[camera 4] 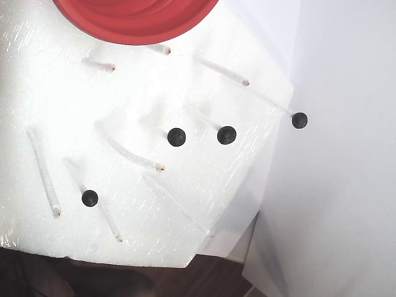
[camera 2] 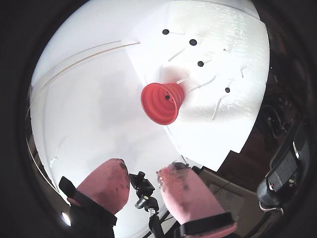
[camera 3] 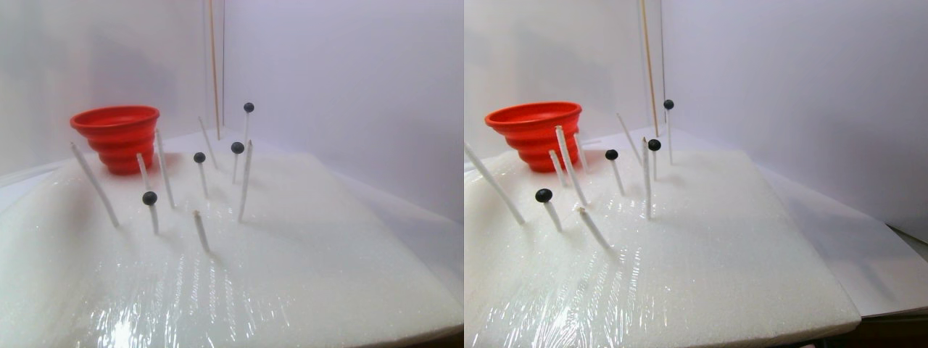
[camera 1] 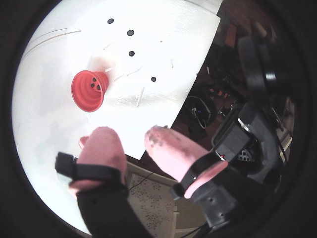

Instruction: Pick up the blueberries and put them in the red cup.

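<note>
While your pincer [camera 2: 147, 173] hangs wide and empty, lower it straight over one blueberry [camera 2: 227, 90]; avoid the sticks [camera 2: 217, 108]; red cup [camera 2: 160, 102] waits nearby.

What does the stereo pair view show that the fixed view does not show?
Only the stereo pair shows the red cup whole, with ridged sides, and that each of the blueberries sits atop an upright white stick. Only the fixed view shows the foam board's front edge from above, over dark flooring. Both show four blueberries on sticks, the cup and the board; neither shows the gripper.
</note>
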